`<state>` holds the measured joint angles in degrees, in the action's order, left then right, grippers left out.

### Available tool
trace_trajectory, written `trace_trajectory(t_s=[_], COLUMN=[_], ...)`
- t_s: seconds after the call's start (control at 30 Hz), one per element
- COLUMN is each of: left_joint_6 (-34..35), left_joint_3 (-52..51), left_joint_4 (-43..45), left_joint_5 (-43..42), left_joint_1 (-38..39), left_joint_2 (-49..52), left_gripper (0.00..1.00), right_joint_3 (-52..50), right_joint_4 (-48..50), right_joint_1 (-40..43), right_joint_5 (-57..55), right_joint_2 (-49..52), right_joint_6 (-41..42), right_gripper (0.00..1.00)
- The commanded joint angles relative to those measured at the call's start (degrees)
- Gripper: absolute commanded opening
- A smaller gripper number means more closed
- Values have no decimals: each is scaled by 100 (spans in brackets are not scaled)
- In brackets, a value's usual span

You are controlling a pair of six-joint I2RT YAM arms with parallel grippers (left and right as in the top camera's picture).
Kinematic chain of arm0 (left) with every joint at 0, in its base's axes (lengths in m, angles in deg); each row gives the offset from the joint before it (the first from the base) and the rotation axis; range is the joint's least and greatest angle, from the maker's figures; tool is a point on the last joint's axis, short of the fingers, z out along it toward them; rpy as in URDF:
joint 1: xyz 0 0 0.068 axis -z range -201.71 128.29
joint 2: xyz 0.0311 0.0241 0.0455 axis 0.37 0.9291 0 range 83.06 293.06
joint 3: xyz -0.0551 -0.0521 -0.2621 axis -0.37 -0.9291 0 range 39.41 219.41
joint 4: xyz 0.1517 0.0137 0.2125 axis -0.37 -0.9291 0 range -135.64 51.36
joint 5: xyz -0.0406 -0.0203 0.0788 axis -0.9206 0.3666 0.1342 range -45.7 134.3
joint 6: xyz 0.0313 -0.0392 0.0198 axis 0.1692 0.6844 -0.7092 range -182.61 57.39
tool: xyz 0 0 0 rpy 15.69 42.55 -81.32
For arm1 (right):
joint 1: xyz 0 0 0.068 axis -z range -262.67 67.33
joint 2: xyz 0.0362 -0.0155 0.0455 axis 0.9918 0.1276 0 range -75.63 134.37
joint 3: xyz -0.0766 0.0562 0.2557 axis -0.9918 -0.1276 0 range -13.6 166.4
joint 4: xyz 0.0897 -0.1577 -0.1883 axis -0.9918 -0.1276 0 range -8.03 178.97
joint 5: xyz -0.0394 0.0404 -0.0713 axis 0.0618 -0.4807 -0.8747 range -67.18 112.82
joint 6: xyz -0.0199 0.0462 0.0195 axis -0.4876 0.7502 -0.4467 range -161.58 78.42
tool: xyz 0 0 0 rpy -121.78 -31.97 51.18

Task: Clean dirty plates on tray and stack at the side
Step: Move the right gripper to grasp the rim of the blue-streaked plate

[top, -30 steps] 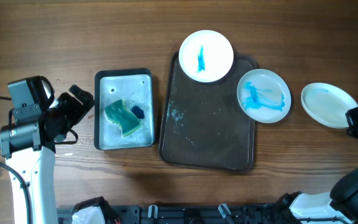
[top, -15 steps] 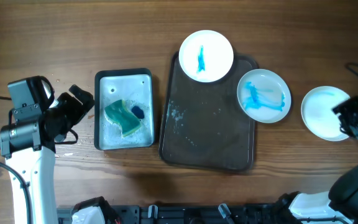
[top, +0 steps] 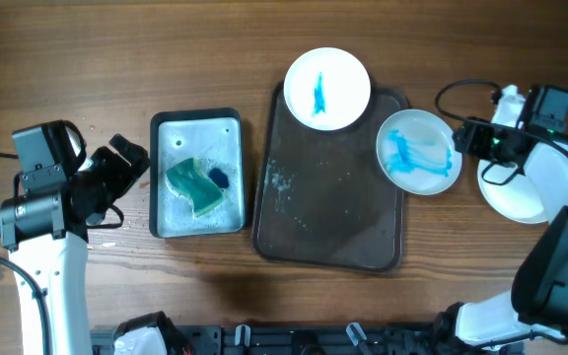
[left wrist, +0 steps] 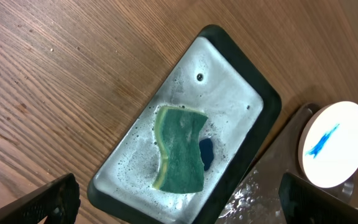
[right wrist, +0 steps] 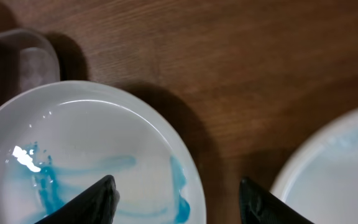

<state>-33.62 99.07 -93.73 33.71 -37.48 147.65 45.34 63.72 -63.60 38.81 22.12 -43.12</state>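
Plates [top: 326, 89], two blue-smeared, on tray [top: 328, 197]

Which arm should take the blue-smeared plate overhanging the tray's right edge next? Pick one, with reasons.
Right. The right fingers stand open at the smeared plate, at its rim; the left fingers are far off, past the soapy basin.

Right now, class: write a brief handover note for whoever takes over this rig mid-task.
Left gripper: open, empty, beside the foamy basin holding the sponge.
Right gripper: open, empty, over the right edge of the heavily smeared plate.
That plate overhangs the tray's right rim; the streaked plate its top rim.
Done: one nearly clean plate on the table at the right.
Left: clean both smeared plates, stack them there.
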Motion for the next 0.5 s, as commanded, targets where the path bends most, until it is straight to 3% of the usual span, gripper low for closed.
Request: trace_trajectory(t_s=[0.0,0.2,0.47], left_joint_6=[-28,-28,-28], left_joint_3=[79,79,79], left_joint_4=[11,11,11], left_joint_5=[-26,-26,-28], left_joint_1=[-37,-37,-37], left_joint_2=[-52,-52,-52], left_gripper=[100,100,100], right_joint_3=[-57,-57,-57], right_joint_4=[267,511,754], right_joint_1=[-90,-90,-90], right_joint_5=[-118,-50,72], right_joint_2=[225,319,459], right_joint_6=[-507,-1397,-1652], right_gripper=[64,71,78])
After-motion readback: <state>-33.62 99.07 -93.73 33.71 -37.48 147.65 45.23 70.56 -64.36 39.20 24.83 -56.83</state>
